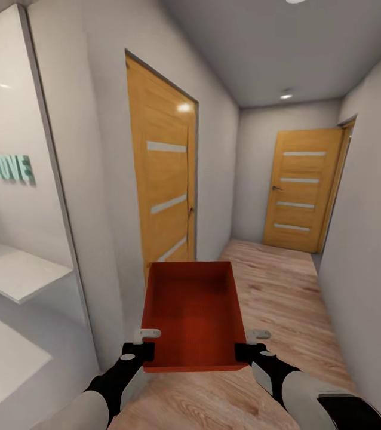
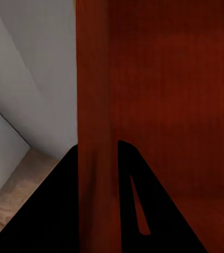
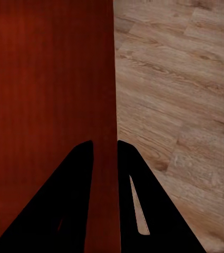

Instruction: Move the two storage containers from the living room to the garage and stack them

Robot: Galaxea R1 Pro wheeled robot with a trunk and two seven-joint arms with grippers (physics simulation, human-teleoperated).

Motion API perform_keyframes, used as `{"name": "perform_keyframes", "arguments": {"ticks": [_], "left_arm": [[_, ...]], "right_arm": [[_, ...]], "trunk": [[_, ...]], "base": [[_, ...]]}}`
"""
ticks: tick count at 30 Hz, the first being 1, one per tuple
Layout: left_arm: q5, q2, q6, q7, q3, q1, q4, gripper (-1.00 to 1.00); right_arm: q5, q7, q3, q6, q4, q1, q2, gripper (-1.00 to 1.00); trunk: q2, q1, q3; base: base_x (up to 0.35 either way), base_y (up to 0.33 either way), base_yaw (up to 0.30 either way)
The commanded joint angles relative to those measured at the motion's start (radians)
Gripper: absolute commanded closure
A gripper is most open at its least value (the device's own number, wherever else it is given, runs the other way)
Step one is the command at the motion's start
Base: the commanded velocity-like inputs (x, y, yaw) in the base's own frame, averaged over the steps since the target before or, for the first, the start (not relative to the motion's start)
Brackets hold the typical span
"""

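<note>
My left gripper (image 1: pixel 146 341) and right gripper (image 1: pixel 251 343) have jaws clamped on opposite walls of one storage container (image 1: pixel 193 313), held above the hallway's wood plank flooring (image 1: pixel 286 298).

1. The head view looks forward and slightly down along a narrow corridor, from above both arms. It takes in the wood plank floor (image 1: pixel 286 286), an orange-wood door (image 1: pixel 165 191) close on the left, and a second door (image 1: pixel 301 191) at the far end.
2. The left wrist view sits very near the left gripper (image 2: pixel 98 158), facing along its fingers at the storage container (image 2: pixel 159 95) wall, with white wall (image 2: pixel 32 68) beyond.
3. The right wrist view sits equally near the right gripper (image 3: pixel 105 153), facing along its fingers and down at the plank floor.
4. All three views share the container; the head view sees it whole (image 1: pixel 193 313).
</note>
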Motion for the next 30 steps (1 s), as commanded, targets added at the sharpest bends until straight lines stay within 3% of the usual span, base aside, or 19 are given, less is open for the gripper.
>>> {"name": "perform_keyframes", "arguments": {"ticks": [1,30], "left_arm": [[-0.015,0.001,0.005,0.071,0.011,0.000,-0.005,1.00],[-0.015,0.001,0.005,0.071,0.011,0.000,-0.005,1.00]], "right_arm": [[0.000,0.003,-0.026,-0.003,0.003,0.000,0.002,1.00],[-0.001,0.003,-0.026,-0.003,0.003,0.000,0.002,1.00]], "trunk": [[-0.001,0.001,0.000],[-0.001,0.001,0.000]], "base": [[0.322,0.000,-0.265],[0.322,0.000,-0.261]]}}
